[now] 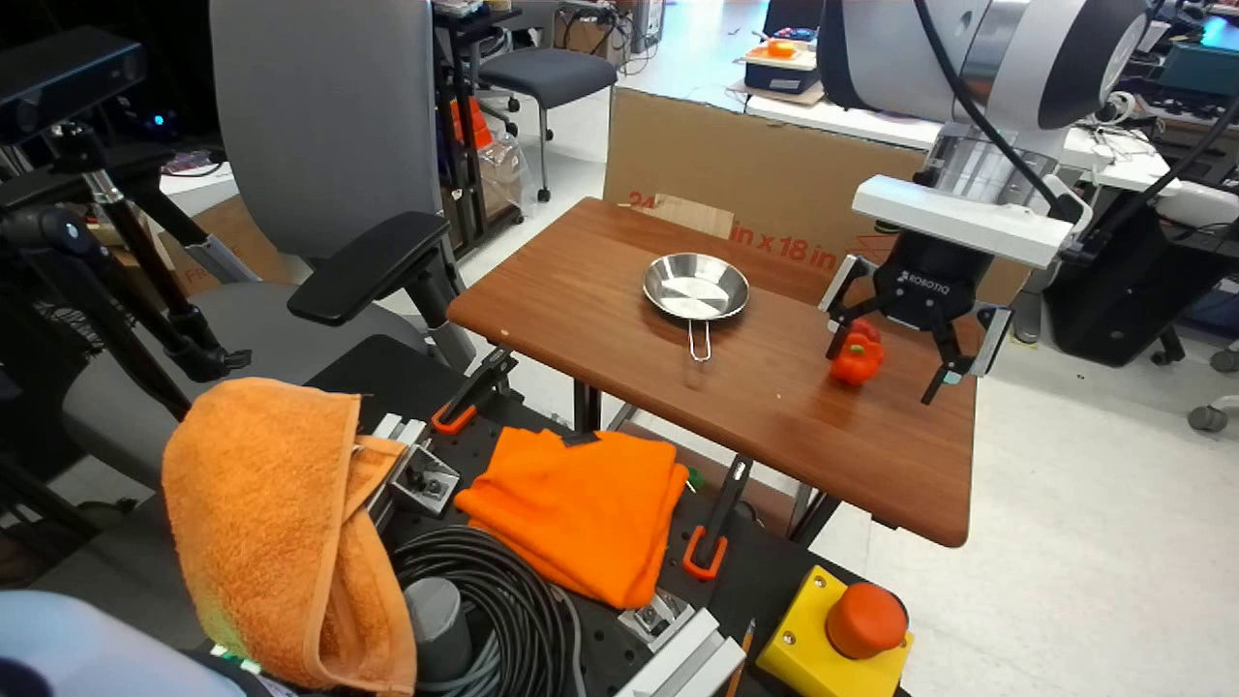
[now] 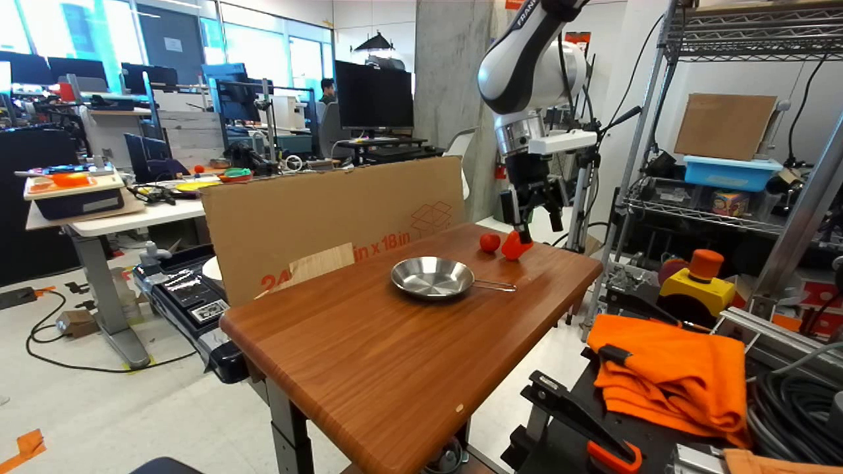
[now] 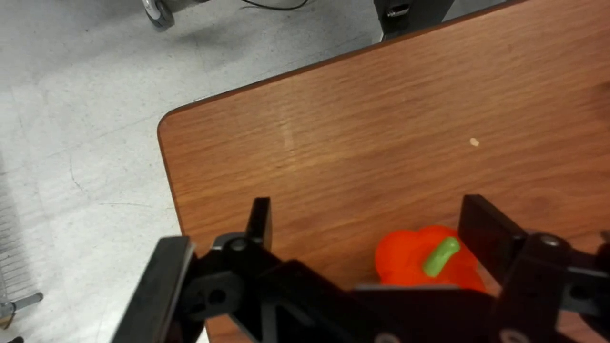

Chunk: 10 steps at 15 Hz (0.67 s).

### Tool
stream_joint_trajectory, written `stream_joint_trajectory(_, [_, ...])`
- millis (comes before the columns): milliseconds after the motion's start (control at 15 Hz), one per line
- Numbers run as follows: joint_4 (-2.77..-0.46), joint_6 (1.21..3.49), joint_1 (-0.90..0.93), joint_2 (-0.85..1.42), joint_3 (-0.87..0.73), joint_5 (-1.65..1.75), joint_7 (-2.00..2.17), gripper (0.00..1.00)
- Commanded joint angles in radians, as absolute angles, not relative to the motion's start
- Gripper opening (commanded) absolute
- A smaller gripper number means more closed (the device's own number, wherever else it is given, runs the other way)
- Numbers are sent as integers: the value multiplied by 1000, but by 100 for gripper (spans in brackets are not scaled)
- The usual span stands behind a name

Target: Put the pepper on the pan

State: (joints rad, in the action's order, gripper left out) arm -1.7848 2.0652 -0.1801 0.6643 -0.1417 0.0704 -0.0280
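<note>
Black hand spread, marked ROBOTIQ; pepper and pan apart; cardboard red-lettered

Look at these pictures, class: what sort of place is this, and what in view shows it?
Most likely a robotics lab, perhaps in an office: the signs are a robot arm, a red button on a yellow box, and a black monitor in the background.

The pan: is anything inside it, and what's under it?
Inside the pan, both exterior views show only bare shiny metal; the pepper is outside it, on the table. The pan's base covers the table directly beneath, so that patch can't be seen.
</note>
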Motion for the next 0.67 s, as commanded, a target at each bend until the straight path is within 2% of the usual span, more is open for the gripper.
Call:
stream_joint_trajectory(0, [-1764, 2049, -188, 661, -126, 71, -79, 100])
stream_joint_trajectory(600, [-1748, 2049, -182, 665, -127, 79, -99, 100])
